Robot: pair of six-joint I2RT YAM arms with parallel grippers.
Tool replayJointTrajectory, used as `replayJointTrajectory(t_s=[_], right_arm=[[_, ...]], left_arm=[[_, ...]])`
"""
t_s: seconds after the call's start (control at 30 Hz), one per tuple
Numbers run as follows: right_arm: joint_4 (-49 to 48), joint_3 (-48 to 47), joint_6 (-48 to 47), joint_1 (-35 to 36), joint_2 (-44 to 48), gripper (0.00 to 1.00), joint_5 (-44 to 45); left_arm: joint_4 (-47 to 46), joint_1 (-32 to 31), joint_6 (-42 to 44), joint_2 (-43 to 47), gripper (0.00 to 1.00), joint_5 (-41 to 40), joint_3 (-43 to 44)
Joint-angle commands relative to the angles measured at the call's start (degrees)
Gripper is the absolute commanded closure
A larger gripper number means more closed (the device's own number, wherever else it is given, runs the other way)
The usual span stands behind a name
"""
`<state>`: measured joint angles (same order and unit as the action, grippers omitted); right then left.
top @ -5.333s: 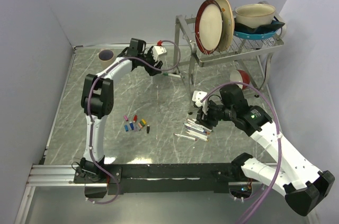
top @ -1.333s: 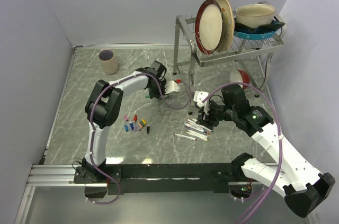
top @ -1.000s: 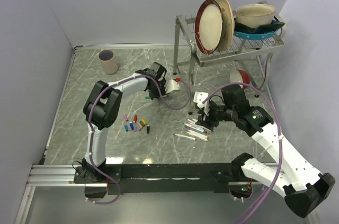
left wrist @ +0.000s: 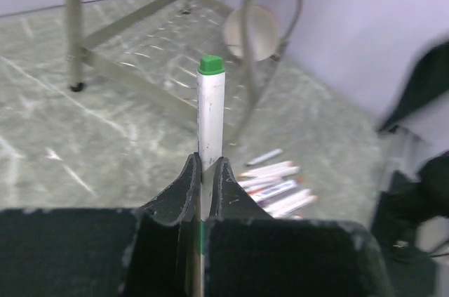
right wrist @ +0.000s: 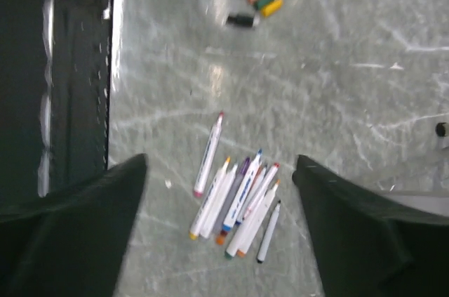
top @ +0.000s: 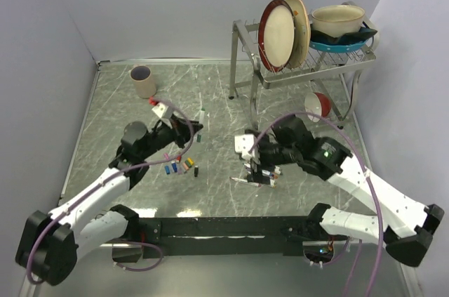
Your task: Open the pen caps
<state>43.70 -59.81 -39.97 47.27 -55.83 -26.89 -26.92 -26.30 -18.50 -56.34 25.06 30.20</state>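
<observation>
Tightly in left tool (left wrist: 207, 167), white pen (left wrist: 210, 114); right tool (right wrist: 219, 167) wide.

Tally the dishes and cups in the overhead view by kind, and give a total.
Plates: 2, a red-rimmed plate and a cream plate, upright in the dish rack.
Bowls: 3, a cream bowl in a blue bowl on the rack, a red-and-white bowl under it.
Cups: 1, a beige cup.
Total: 6.
</observation>
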Motion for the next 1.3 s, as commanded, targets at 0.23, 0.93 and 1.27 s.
replayJointTrajectory(t_s=[0.23,0.93,1.27], right_arm=[[-0.70,-34.23,22.71,0.81,-24.93,0.12,-7.91],[-23.05,-30.54,58.25,3.97,-37.24,0.57,-4.56],[-17.96,-35.36,49.04,3.89,-36.54,1.00,-2.29]], left_arm=[[-19.75,-0.94,-17.53,17.30,0.99,1.05,-16.03],[-33.64,-1.82,-27.46,19.42,0.99,-2.20,-22.37],[-26.44,-1.82,-31.25,18.37,0.30,-4.68,-20.09]])
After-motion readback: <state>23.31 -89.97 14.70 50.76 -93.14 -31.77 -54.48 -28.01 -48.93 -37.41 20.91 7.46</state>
